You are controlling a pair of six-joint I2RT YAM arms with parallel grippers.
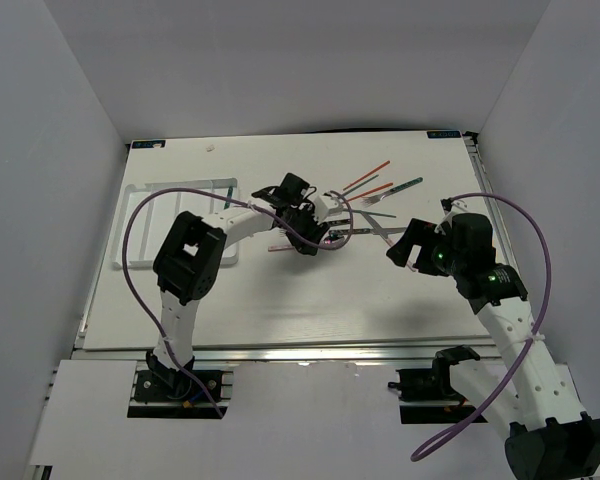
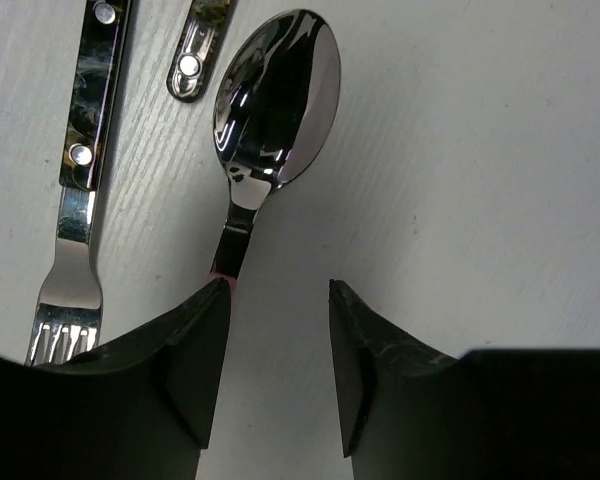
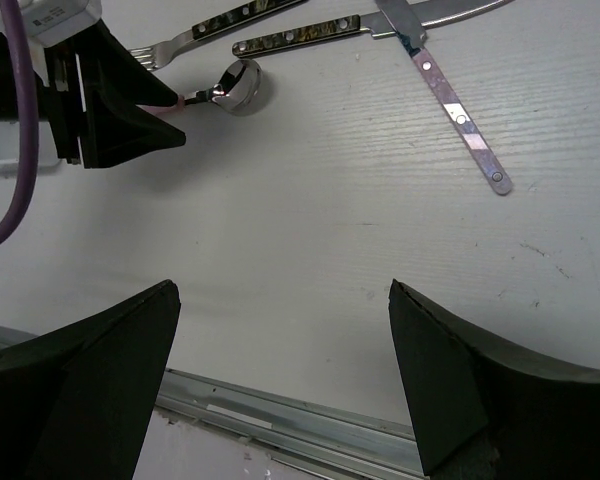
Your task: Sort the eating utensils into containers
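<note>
White desk (image 1: 280,310), plain walls (image 1: 60,150). The left hand (image 2: 280,290) is half-narrow and over the pink-handled spoon (image 2: 277,95) mid-desk, handle against one finger only, no grip yet. fork (image 2: 75,270) just beside. right hand (image 3: 283,290) wide, empty. tray (image 1: 140,190) at left edge. Risk: off-centre pinch could twist the spoon out sideways or nudge the fork.

Tray (image 1: 145,215) on counter (image 1: 280,300), left side. Chopsticks (image 1: 368,176) fanned at far centre-right. Spoon (image 2: 277,95) nearer than those, handle end running in at one finger of the left claw (image 2: 277,290) (contact unclear); fork (image 2: 78,230) just beside the spoon, roughly parallel. Knife (image 3: 458,115) right of both. Right claw (image 3: 282,290) further right, well apart.
</note>
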